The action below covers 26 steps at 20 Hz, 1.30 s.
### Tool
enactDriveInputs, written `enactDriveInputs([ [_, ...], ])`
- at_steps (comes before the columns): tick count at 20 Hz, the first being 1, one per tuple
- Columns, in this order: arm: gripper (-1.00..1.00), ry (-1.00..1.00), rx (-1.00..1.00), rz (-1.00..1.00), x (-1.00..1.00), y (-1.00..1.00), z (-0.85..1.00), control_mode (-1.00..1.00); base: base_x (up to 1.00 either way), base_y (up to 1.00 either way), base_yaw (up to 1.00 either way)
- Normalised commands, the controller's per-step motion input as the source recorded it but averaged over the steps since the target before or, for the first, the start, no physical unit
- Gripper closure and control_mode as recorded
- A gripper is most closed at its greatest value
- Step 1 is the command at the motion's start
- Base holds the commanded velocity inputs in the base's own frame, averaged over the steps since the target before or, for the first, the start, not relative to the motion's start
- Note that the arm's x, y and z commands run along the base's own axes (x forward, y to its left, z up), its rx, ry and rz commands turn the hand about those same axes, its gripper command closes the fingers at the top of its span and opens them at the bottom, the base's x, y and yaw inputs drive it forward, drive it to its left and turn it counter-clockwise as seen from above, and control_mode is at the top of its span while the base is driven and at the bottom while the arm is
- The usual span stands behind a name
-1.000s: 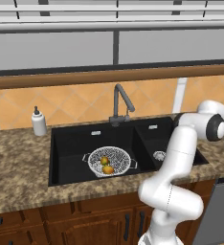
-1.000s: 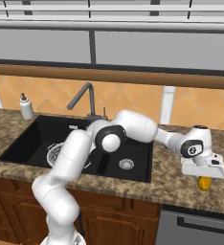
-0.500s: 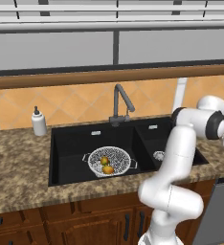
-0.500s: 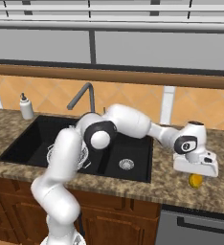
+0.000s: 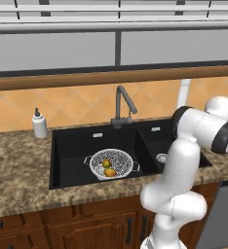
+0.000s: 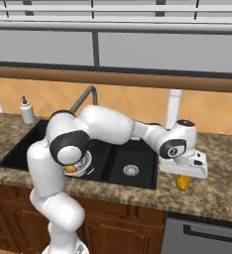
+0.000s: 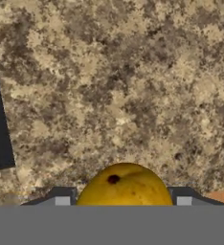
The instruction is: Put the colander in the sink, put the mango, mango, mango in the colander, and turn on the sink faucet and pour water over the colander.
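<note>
gripper [image 7: 118,201]: fingers clamped on smooth oval yellow mango [image 7: 125,185] | below: speckled granite counter [image 7: 133,86] | perforated metal colander [image 5: 111,164]: in matte black sink [image 5: 72,155], holding two mangos

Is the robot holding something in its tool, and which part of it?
Yes, a mango, gripped across its sides between the two fingers of the tool, above the counter.

**What things are made of**

The counter [image 7: 133,86] is seen as rough-looking speckled stone. The sink [image 5: 77,151] is matt black. The colander [image 5: 117,159] is shiny metal with holes. The mango [image 7: 125,186] is smooth-skinned. The cupboards [image 5: 62,228] are brown wood.
</note>
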Motion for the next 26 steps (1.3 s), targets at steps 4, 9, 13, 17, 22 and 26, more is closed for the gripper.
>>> enactDriveInputs([
  [4, 1.00, 0.00, 0.00, 0.16, -0.34, 0.93, 0.40, -1.00, 0.00, 0.00, 0.00],
  [9, 1.00, 0.00, 0.00, 0.17, -0.27, 0.94, 0.38, -1.00, 0.00, 0.00, 0.00],
  [13, 1.00, 0.00, 0.00, 0.22, -0.26, 0.97, 0.36, -1.00, 0.00, 0.00, 0.00],
  [17, 1.00, -0.01, -0.04, 0.15, -0.21, 1.00, 0.22, -1.00, 0.00, 0.00, 0.00],
  [22, 1.00, -0.03, -0.06, 0.05, -0.07, 1.00, 0.15, -1.00, 0.00, 0.00, 0.00],
  [26, 1.00, -0.01, -0.05, 0.00, 0.04, 1.00, 0.19, -1.00, 0.00, 0.00, 0.00],
])
